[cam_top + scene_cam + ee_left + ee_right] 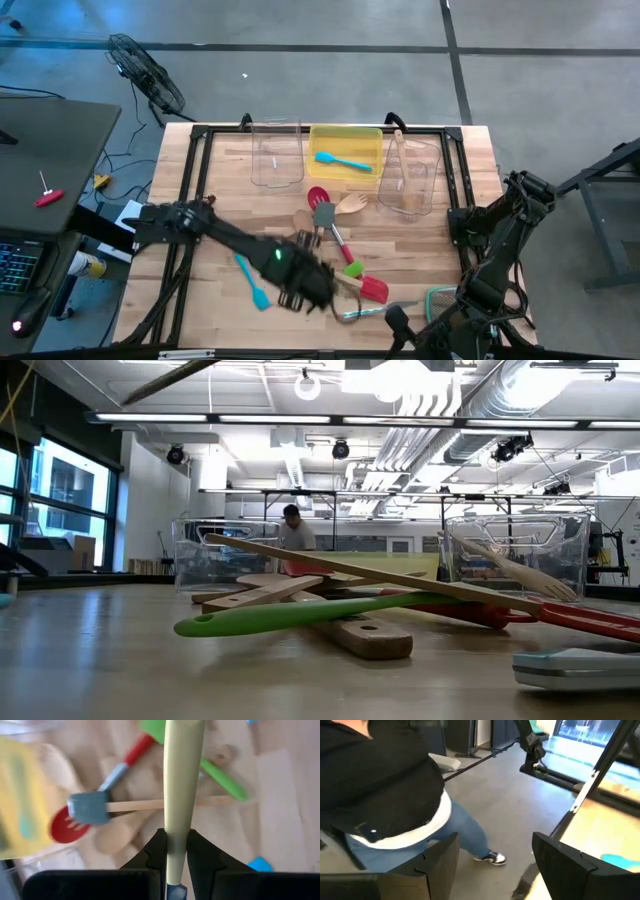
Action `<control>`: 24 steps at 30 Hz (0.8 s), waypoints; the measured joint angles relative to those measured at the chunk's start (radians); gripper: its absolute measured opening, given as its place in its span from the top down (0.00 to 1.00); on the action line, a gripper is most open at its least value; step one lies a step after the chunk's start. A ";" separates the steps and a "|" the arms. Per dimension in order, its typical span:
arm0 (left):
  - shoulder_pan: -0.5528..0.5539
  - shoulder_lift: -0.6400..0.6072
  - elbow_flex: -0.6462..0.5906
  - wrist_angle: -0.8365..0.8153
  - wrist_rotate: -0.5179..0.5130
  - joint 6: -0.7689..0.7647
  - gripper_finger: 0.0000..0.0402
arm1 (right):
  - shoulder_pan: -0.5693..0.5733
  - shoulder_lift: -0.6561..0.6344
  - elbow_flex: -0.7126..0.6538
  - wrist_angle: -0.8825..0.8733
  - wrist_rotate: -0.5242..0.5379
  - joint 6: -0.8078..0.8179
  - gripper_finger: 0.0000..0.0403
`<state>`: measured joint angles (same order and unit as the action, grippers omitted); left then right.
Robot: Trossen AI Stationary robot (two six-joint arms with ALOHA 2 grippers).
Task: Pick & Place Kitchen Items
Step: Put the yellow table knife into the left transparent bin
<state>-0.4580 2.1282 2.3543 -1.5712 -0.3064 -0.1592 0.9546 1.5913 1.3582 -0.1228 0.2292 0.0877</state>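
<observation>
My left gripper (pixel 310 285) is near the table's front middle, shut on a pale wooden utensil (pixel 182 780). A pile of kitchen items lies at the centre: a red slotted spoon (pixel 318 197), a grey spatula (pixel 325 214), a wooden fork (pixel 350 204), a green spatula (pixel 353 268) and a red spatula (pixel 373 289). A blue spatula (pixel 252 282) lies on the table left of my left gripper. Another blue spatula (pixel 343 161) lies in the yellow bin (pixel 345 135). My right gripper (pixel 490 865) is open and empty at the front right, off the table's edge. My left gripper pinches the pale wooden utensil's handle (pixel 176 837) between its two fingers (pixel 156 851). The handle runs crosswise to the fingers, over the pile. Its far end is outside the wrist view, so I cannot tell whether it rests on anything.
Two clear bins (pixel 277 153) (pixel 410 175) flank the yellow bin at the back; the right one holds a wooden utensil. A green-framed wire rack (pixel 440 300) sits at the front right. A person (pixel 385 785) stands at the table's front side.
</observation>
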 joint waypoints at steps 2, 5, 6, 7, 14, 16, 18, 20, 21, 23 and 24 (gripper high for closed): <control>0.043 -0.044 0.000 -0.001 -0.021 0.003 0.89 | 0.000 0.000 0.000 0.014 0.040 -0.052 0.40; 0.118 -0.114 0.000 0.000 -0.045 0.007 0.89 | 0.000 0.000 0.000 0.046 0.083 -0.120 0.40; 0.145 -0.138 0.000 0.000 -0.046 0.019 0.89 | 0.000 0.000 0.000 0.046 0.092 -0.138 0.40; 0.171 -0.161 0.000 -0.001 -0.048 0.025 0.89 | 0.000 0.000 0.000 0.044 0.096 -0.153 0.40; 0.397 -0.285 0.002 0.014 -0.009 0.056 0.89 | -0.001 0.000 0.000 0.053 0.098 -0.202 0.40; 0.465 -0.302 0.002 0.024 0.019 0.059 0.89 | -0.001 0.000 0.000 0.075 0.096 -0.231 0.40; 0.533 -0.314 0.002 0.026 0.041 0.069 0.89 | -0.001 0.000 0.000 0.095 0.095 -0.260 0.40; 0.594 -0.320 0.002 0.029 0.046 0.081 0.89 | -0.001 0.000 0.000 0.110 0.095 -0.286 0.40; 0.621 -0.321 0.002 0.040 0.046 0.091 0.89 | -0.002 0.000 0.000 0.116 0.095 -0.294 0.40; 0.667 -0.320 0.002 0.056 0.054 0.117 0.89 | -0.003 0.000 0.000 0.113 0.095 -0.296 0.40; 0.684 -0.320 0.002 0.064 0.068 0.131 0.89 | -0.006 0.000 0.000 0.113 0.095 -0.296 0.40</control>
<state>0.2263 1.8080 2.3558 -1.5076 -0.2389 -0.0284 0.9485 1.5917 1.3582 -0.0095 0.3241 -0.2081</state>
